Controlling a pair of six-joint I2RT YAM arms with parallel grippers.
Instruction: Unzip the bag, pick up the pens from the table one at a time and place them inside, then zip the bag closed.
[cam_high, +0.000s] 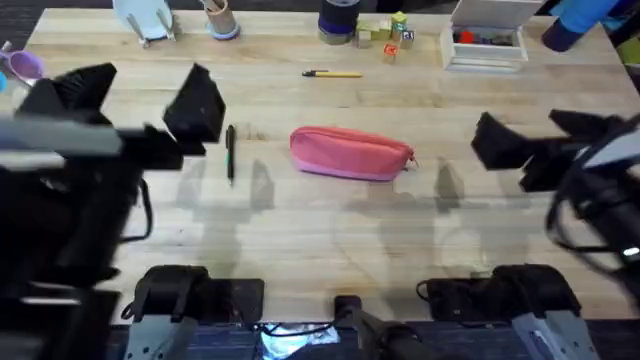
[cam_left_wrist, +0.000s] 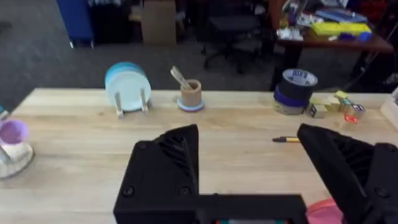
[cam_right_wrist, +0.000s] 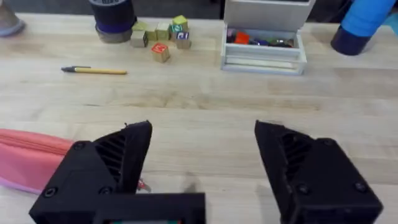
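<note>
Soft pink bag (cam_high: 351, 153), slim pens (cam_high: 230, 152), wood-grain table (cam_high: 300, 230)

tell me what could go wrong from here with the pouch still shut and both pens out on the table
1. The bag lies loose and unpinned; tugging its zip one-handed would probably drag it across the table.
2. The dark pen lies right beside the open left hand; a careless descent could knock it rolling.
3. The yellow pen sits far back near the toy blocks, so the open right hand may bump them reaching over.
</note>
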